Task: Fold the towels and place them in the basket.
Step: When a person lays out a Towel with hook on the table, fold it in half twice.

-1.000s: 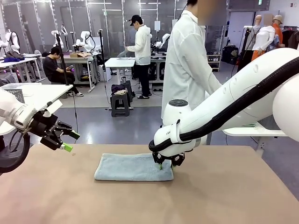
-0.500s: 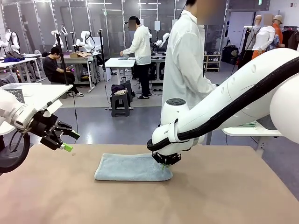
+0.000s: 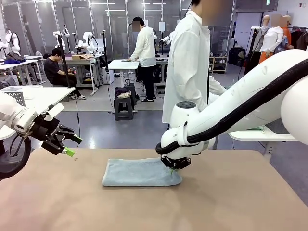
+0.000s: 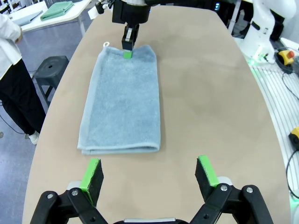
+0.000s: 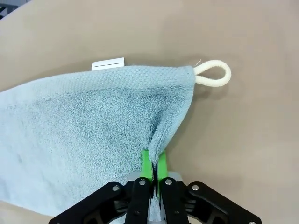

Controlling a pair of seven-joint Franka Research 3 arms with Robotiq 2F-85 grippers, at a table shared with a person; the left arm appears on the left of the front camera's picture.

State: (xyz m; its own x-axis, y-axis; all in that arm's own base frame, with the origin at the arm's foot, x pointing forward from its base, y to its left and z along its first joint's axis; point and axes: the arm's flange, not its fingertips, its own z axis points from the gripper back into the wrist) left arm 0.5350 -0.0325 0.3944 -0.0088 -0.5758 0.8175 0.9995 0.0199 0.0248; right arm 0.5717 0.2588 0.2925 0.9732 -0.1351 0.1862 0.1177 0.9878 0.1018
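Both right gripper (image 5: 153, 162) jaws are clamping tight on one edge of the blue-grey towel (image 5: 79, 126); lifting squarely should keep layers aligned.

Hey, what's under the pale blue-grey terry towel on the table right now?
The pale blue-grey terry towel lies folded on the tan table, its lower layer under the top one. The right gripper pinches its edge by the cream cord loop. Anything beneath the cloth is covered.
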